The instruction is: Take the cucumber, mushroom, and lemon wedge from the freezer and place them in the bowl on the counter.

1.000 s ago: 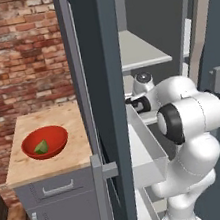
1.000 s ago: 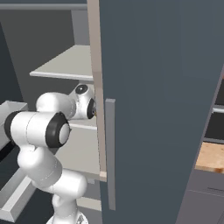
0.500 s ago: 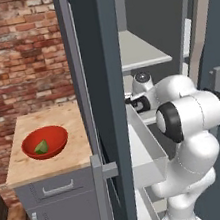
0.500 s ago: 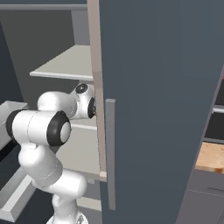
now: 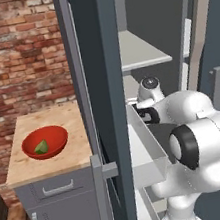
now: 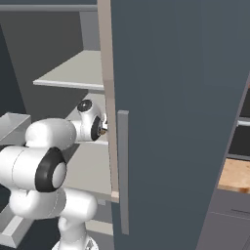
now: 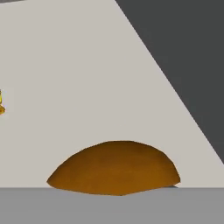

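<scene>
Arm deep in the freezer, claw right over the mushroom.

From where I stand the white arm has shifted from a moment back, wrist tucked onto the pale shelf behind the open door. Seen from the hand, the brown cap bulges directly in front of the claw at the near edge, and a yellow scrap sits well off to one side. Whether the claw has pinched the mushroom I cannot tell, since the fingertips are hidden (the cap is about where they would meet). Away from the claw, outside the freezer, the red bowl rests on the counter holding one green piece, so I judge two pieces remain, this one in hand next.
</scene>
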